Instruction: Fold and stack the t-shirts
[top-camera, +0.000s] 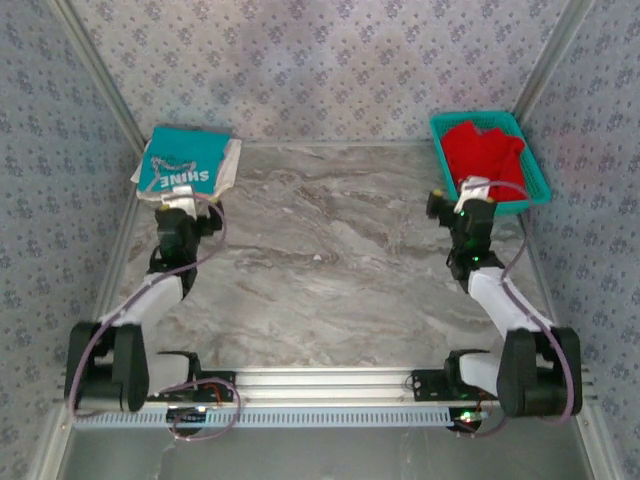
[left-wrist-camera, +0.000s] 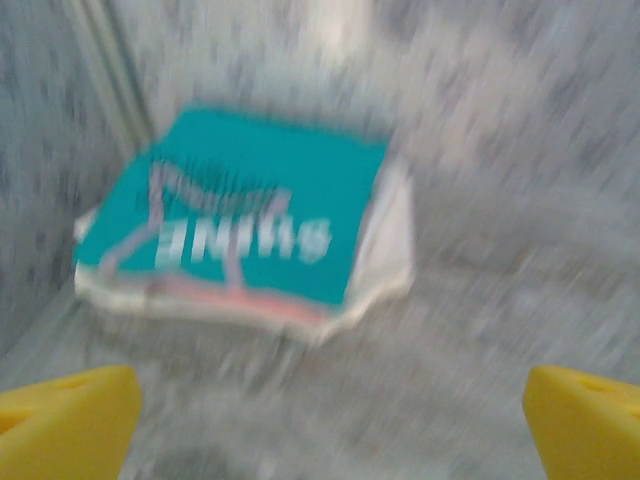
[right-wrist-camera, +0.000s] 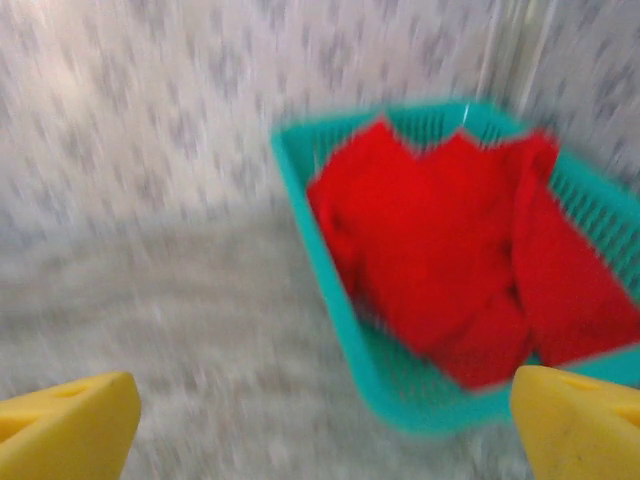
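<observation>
Three patterned walls (top-camera: 320, 70) enclose the marbled tabletop (top-camera: 330, 260), t-shirt stack (top-camera: 185, 165) far-left, teal basket (top-camera: 537, 172) far-right, both arms' jaws spread empty.

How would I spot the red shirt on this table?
Go to the far right corner of the table, where a teal basket stands. The red shirt lies crumpled inside it. It is the only red thing, unlike the teal shirt folded flat at far left.

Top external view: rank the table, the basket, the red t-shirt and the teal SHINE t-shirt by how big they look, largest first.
1. table
2. basket
3. red t-shirt and teal SHINE t-shirt: they look about alike, so no ranking between them.
</observation>
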